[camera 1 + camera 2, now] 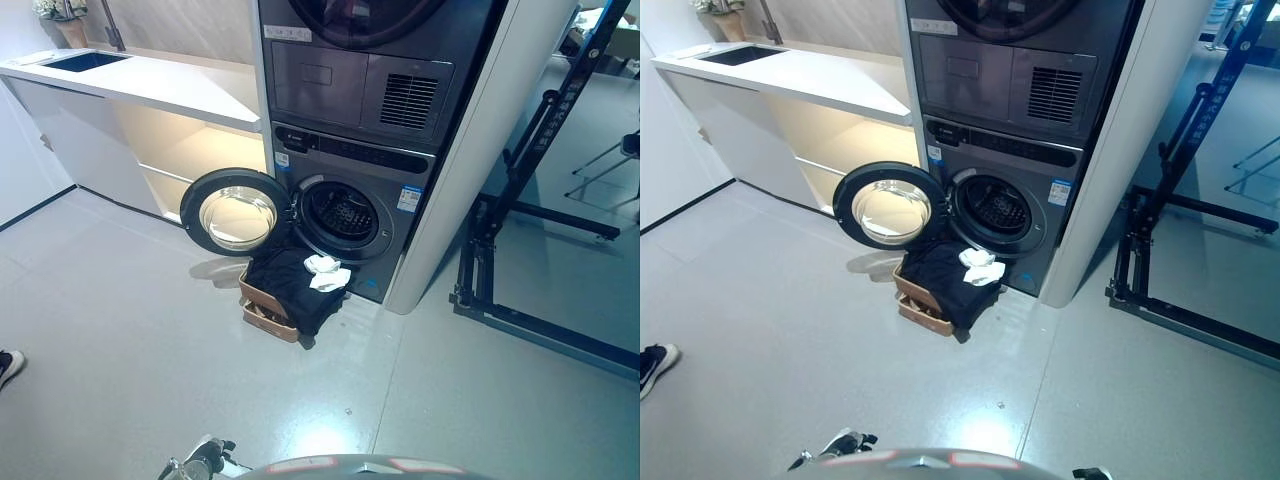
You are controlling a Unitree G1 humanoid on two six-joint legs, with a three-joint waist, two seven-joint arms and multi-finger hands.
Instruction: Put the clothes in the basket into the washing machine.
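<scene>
A brown basket stands on the floor right in front of the washing machine. Black clothes are heaped in it and hang over its right side, with a white cloth on top by the drum. The round door is swung open to the left, and the drum opening shows dark inside. My left hand shows only at the bottom edge, far from the basket. A small dark part of my right hand peeks in at the bottom edge of the right eye view.
A white counter with a sink runs along the left wall, with lit shelves beneath. A black metal frame stands on the floor to the right of the machine. A person's shoe shows at the left edge.
</scene>
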